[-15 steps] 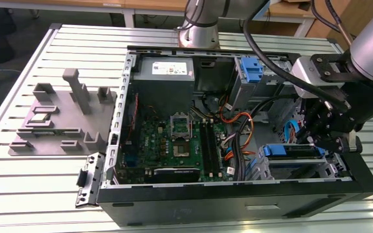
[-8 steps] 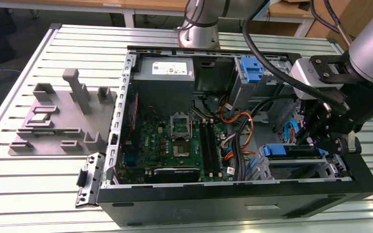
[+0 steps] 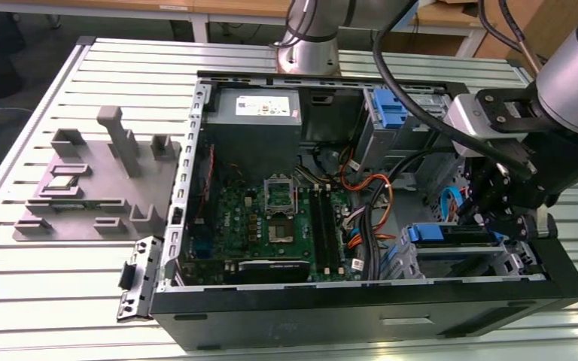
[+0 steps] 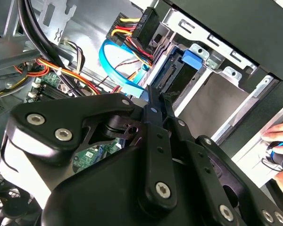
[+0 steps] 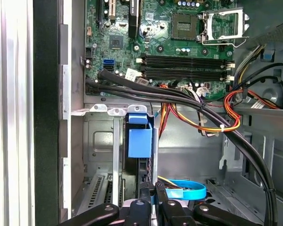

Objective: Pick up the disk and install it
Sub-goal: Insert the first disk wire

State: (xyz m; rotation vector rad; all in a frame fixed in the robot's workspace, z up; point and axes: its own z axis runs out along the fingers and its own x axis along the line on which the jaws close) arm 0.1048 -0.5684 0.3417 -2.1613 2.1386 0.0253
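Pincer [image 5: 148,188] closed on the rear edge of the disk [image 5: 139,141], which stands on edge with its blue carrier frame just ahead of the fingertips, lowered into the drive cage [image 5: 101,141] at the computer case [image 3: 369,316] front corner. Likely dense, rigid and shock-sensitive; smooth metal faces apt to slip, so best held across the thin sides, as here. Tight quarters: blue data cable [image 5: 186,190] right beside the fingers, orange and black wiring [image 5: 212,125] slightly beyond, motherboard [image 5: 170,42] farther ahead. Case resting on a ribbed metal tabletop [image 3: 28,286]; grey fixture block [image 3: 93,188] well away. A person's hand [image 4: 278,139] near the case rim.
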